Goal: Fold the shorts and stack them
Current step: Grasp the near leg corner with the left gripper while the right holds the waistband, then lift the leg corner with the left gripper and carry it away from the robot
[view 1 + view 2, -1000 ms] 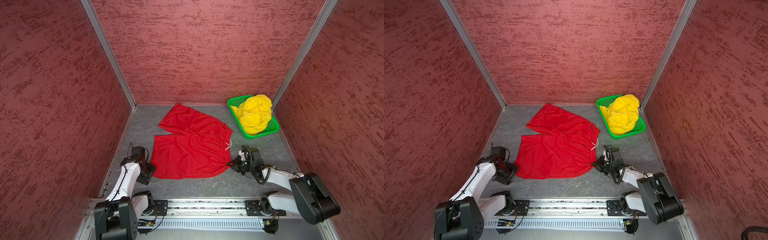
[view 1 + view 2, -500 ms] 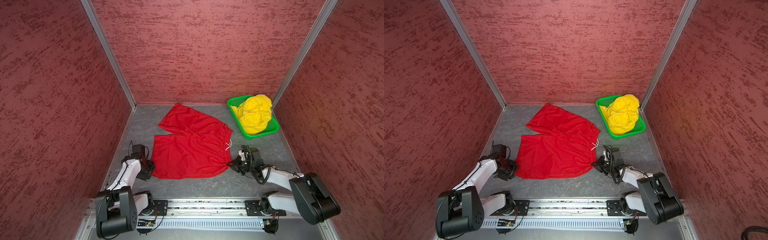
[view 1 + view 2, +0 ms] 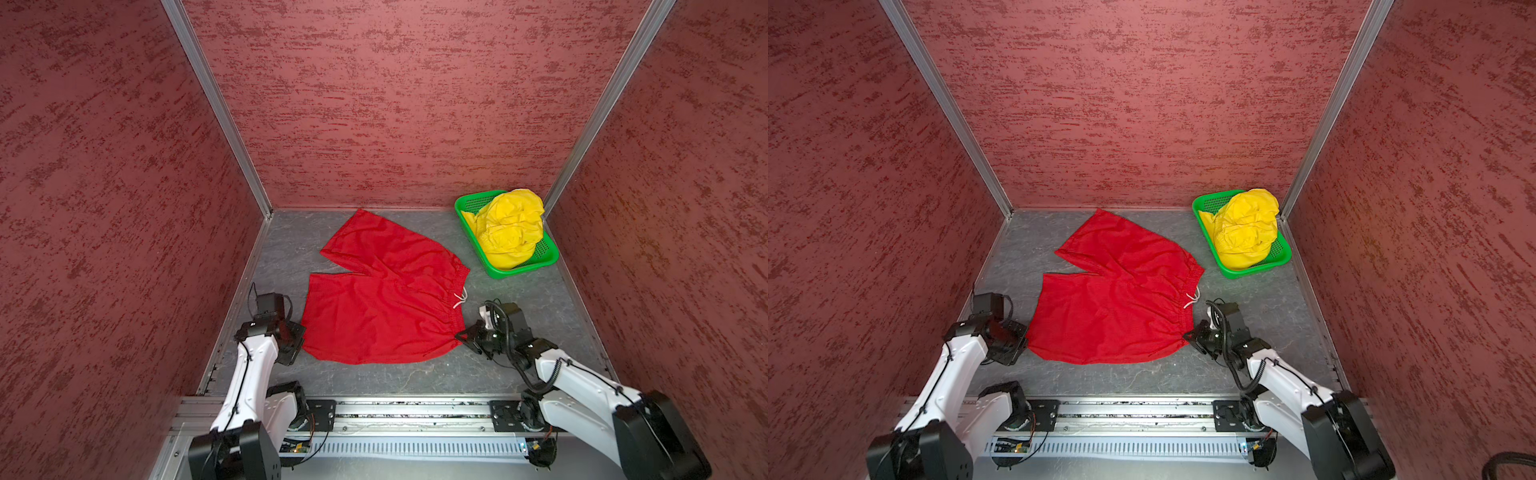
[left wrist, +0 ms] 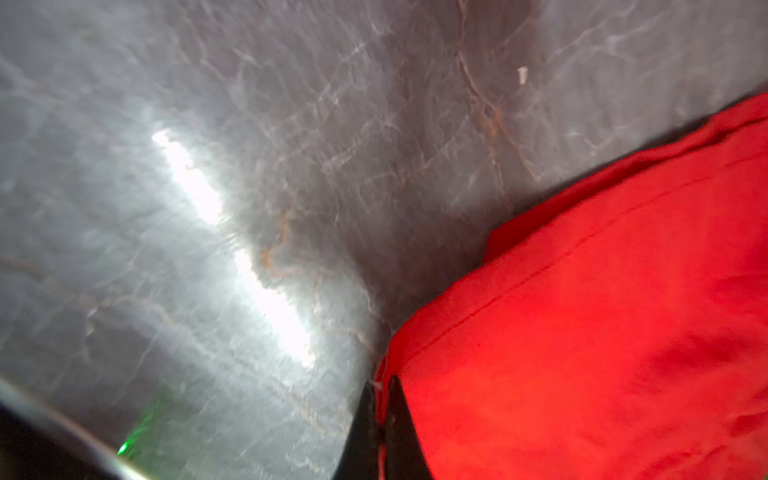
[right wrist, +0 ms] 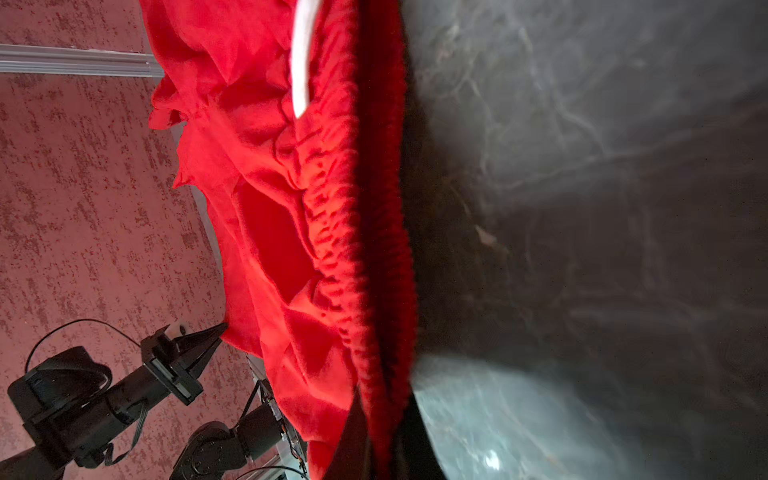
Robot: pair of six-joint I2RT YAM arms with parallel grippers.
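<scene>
The red shorts (image 3: 382,307) (image 3: 1113,307) lie spread flat on the grey floor, waistband to the right with a white drawstring (image 3: 460,298) (image 5: 301,62). My left gripper (image 3: 302,338) (image 3: 1026,341) (image 4: 381,386) is shut on the near left leg hem corner of the red shorts (image 4: 582,332). My right gripper (image 3: 459,334) (image 3: 1185,336) (image 5: 384,399) is shut on the near end of the gathered waistband (image 5: 365,257). The yellow shorts (image 3: 509,232) (image 3: 1246,232) sit crumpled in the green basket (image 3: 519,272) (image 3: 1254,272) at the back right.
Red textured walls close in the left, back and right sides. An aluminium rail (image 3: 415,409) with both arm bases runs along the front. Bare grey floor (image 3: 415,374) lies between the shorts and the rail.
My left gripper has edged in to the red shorts' leg corner and closed on it. The right gripper stays shut on the waistband, and has moved slightly toward the front.
</scene>
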